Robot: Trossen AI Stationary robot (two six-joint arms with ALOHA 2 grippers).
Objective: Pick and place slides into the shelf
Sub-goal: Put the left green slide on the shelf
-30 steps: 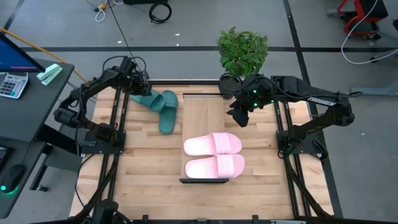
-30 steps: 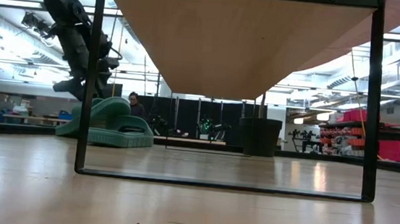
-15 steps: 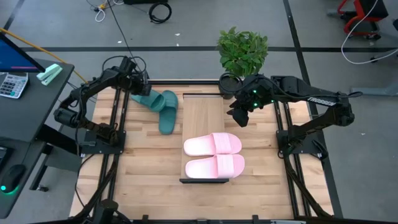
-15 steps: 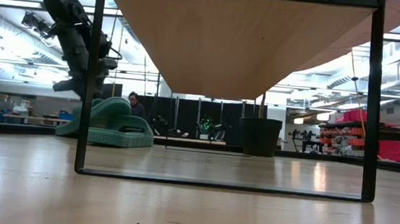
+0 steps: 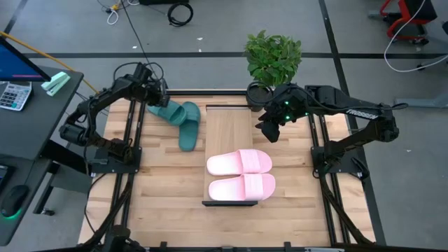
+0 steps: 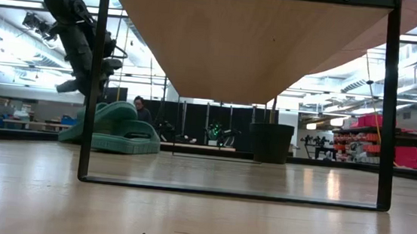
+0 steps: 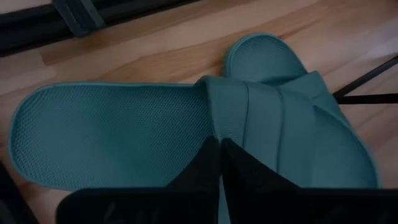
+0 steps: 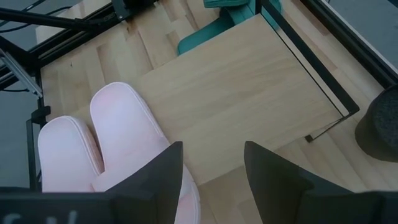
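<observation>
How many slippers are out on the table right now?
4. Two pink slides lie side by side on the shelf. Two teal slides sit overlapping on the table left of it, where the left gripper is shut on one.

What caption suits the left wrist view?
Left gripper shut on the strap of a teal slide lying on the plank table.

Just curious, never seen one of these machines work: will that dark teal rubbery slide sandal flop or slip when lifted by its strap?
The dark teal slide sandal probably sags a bit: the left gripper is shut on its soft strap alone. Its textured footbed suggests little slipping.
</observation>
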